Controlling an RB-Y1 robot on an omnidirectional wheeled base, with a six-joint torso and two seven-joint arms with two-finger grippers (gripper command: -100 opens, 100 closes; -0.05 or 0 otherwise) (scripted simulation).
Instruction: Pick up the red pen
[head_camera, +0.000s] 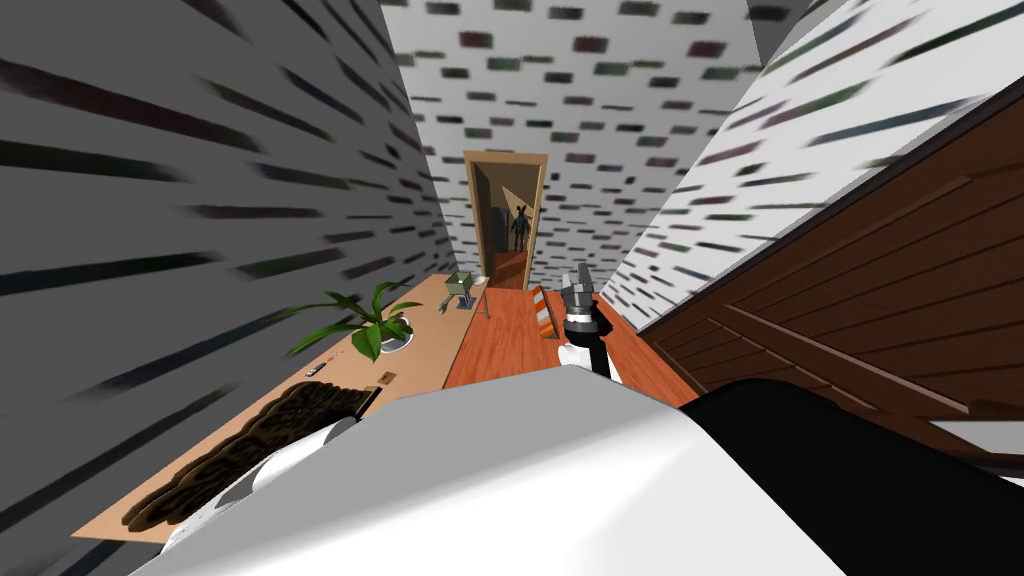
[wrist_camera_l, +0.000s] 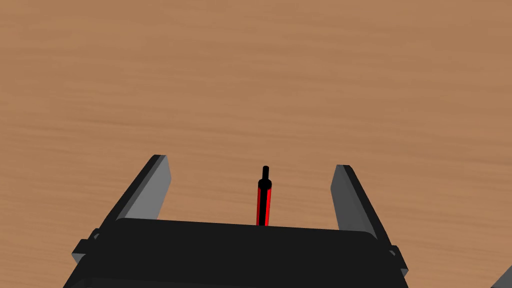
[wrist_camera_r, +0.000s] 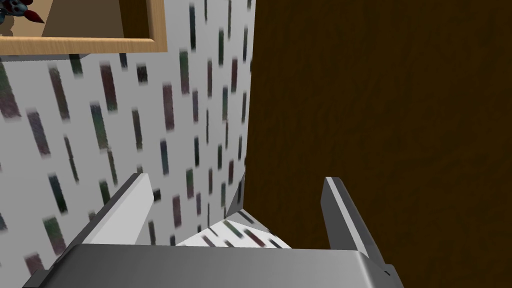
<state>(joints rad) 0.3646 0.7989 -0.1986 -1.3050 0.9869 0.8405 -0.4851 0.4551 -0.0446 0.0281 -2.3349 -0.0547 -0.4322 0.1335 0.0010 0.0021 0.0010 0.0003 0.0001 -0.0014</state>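
The red pen (wrist_camera_l: 263, 202), with a black tip, lies on a tan wooden surface (wrist_camera_l: 250, 75) and points away from the hand. My left gripper (wrist_camera_l: 251, 166) is open just above that surface. The pen sits between its two fingers (wrist_camera_l: 155, 187), touching neither, and its rear end is hidden behind the gripper's dark body. My right gripper (head_camera: 580, 283) is raised over the reddish floor, and its fingers (wrist_camera_r: 132, 202) stand open with nothing between them.
A long tan desk (head_camera: 425, 345) runs along the left wall. On it are a potted plant (head_camera: 372, 325), a small grey-green box (head_camera: 460, 285), some small items (head_camera: 318, 369) and a dark shaggy mass (head_camera: 250, 450). An orange-and-white striped post (head_camera: 543, 312) stands on the floor. Dark brown panelling (head_camera: 860, 300) is on the right.
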